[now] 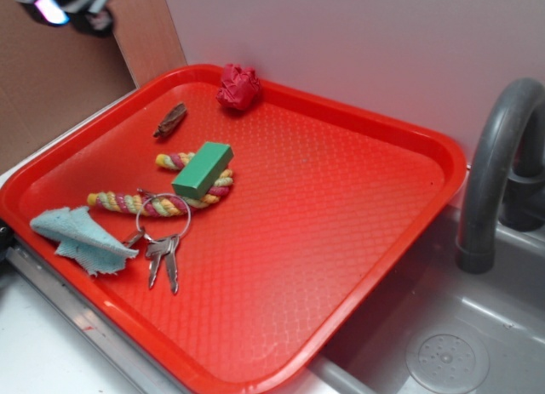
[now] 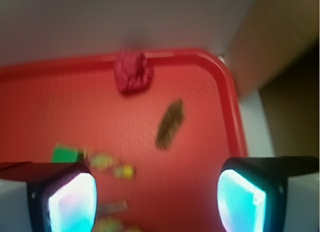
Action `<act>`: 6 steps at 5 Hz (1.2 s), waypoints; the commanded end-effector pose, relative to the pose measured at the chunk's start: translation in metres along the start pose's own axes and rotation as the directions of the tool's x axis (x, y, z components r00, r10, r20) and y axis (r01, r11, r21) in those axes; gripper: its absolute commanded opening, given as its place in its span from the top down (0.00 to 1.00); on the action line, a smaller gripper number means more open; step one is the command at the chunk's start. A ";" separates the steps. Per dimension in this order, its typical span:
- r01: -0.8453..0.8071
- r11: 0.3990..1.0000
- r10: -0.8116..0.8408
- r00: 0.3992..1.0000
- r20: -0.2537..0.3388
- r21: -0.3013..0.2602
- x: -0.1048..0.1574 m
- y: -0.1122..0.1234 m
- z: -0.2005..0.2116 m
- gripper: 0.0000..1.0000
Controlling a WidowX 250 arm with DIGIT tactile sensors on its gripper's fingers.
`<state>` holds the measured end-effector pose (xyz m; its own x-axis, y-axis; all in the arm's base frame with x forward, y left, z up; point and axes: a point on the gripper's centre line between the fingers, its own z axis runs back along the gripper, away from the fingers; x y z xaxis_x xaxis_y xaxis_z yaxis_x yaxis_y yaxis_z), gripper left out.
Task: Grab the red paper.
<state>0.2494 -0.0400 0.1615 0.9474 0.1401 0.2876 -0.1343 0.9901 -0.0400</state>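
On tray (image 1: 358,266) far edge red paper (image 1: 238,88), green block (image 1: 203,169) mid-tray, gripper (image 2: 157,197) spread wide

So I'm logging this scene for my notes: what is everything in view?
red paper: one, dark red, crumpled, tray's far edge by the wall
tray: one, bright red, beside the sink
wood piece: one, brown, near the paper
green block: one, resting on the rope
rope: one, multicoloured, curved
keys: one bunch, silver, on a ring
cloth: one, pale blue, tray's near corner
faucet: one, grey, over the sink
pincer: one, open, raised above the tray
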 end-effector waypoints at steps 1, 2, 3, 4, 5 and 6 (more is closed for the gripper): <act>-0.002 1.000 0.001 0.999 0.042 0.018 0.044 -0.039 -0.056 0.00; 0.003 1.000 -0.005 0.999 0.050 0.028 0.054 -0.051 -0.081 0.00; -0.009 0.998 0.006 0.999 0.051 0.063 0.064 -0.051 -0.101 0.00; -0.057 0.992 0.053 0.998 0.042 0.117 0.075 -0.034 -0.128 0.00; -0.042 0.990 0.038 0.999 0.029 0.134 0.080 -0.020 -0.144 0.29; 0.009 0.987 -0.013 1.000 0.019 0.158 0.077 -0.027 -0.145 1.00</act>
<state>0.3563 -0.0543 0.0316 0.9514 0.1655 0.2596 -0.2015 0.9723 0.1186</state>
